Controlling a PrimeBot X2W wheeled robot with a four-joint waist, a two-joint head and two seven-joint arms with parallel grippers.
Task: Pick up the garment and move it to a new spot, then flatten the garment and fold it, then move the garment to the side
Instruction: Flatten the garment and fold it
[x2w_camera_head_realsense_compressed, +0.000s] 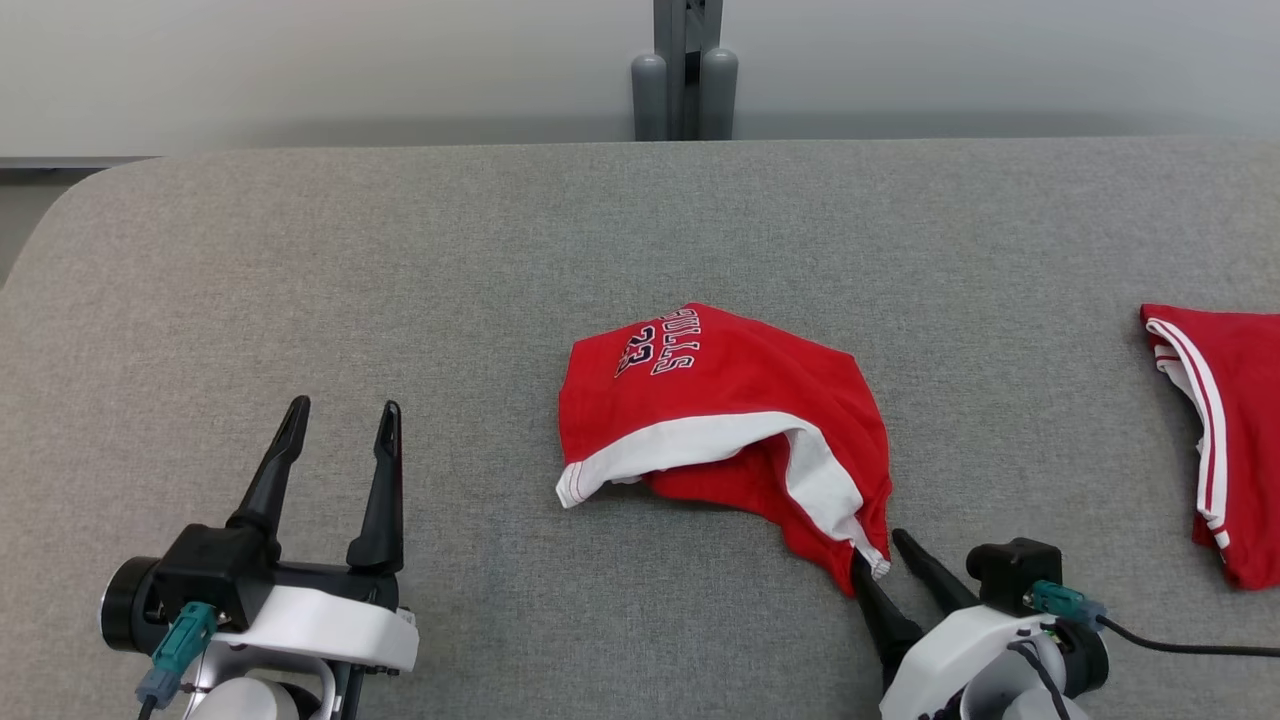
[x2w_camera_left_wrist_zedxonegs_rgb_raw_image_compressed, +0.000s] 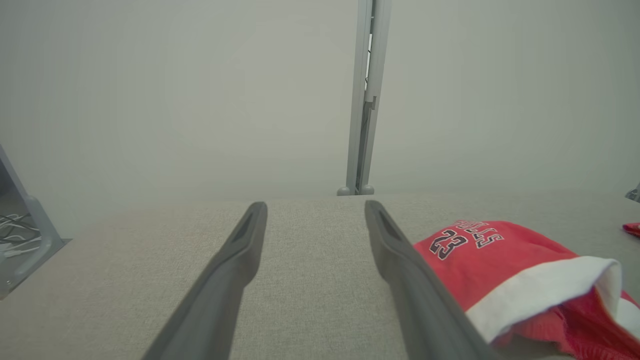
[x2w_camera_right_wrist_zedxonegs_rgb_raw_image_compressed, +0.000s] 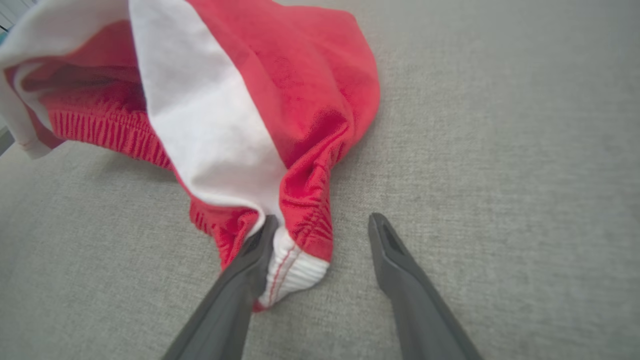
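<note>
Right end effector: fingers spread wide, nothing clamped. In the right wrist view one finger has its tip tucked into the near corner of the garment, where the white band meets the gathered red edge; the very tip is covered by the fold, so I cannot tell whether it sits under or only against the cloth. My other finger stands apart from the fabric, over bare desk. Left end effector: also open, empty, held over the desk well to the left of the garment. The garment lies crumpled near the middle of the desk, red with a broad white band folded outward; its opening gapes toward me and the inside is shadowed. Lettering "BULLS" and "23" reads sideways in the head view; in the left wrist view the first letters are hard to make out. A second red piece with white stripes lies at the desk's right, cut off by the frame edge, so its kind is unclear. A grey post stands behind the far edge, its top cut off.
</note>
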